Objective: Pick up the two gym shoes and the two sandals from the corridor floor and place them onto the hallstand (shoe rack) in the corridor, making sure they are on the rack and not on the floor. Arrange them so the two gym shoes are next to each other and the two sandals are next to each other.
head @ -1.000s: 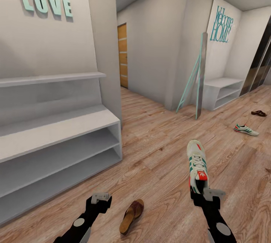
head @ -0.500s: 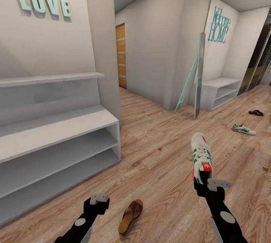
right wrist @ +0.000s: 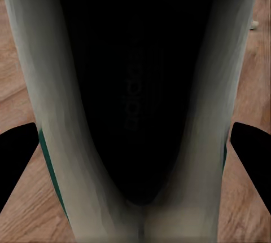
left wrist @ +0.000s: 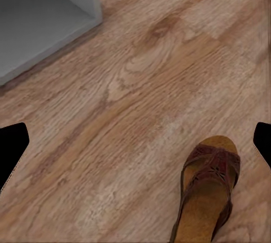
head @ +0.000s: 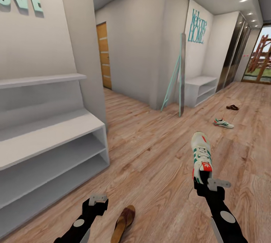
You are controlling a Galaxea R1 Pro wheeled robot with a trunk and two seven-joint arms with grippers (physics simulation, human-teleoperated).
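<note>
The right hand (head: 205, 183) is clamped on the heel of one gym shoe (head: 200, 155), which it carries toe-forward above the corridor floor (head: 158, 149); in the right wrist view the shoe's dark opening (right wrist: 135, 96) sits squarely between the two fingers, so the grip looks centred, though how deep the fingers bite is hard to judge from that close-up. The left hand (head: 98, 200) hangs released with nothing in it, just beside a brown sandal (head: 122, 223) lying on the floor near the robot. The hallstand (head: 49, 137) stands to the robot's left, its shelves bare so far as they show. The second gym shoe (head: 223, 123) and the other sandal (head: 232, 107) lie fairly near each other, down the corridor by the low white bench (head: 201, 88). To do this step well, the base should probably turn left until the hallstand is square ahead, keeping the carried shoe level and clear of the shelf edges. Set it toward one end of a shelf with room beside it for its partner, and let go only once the sole rests flat.
</note>
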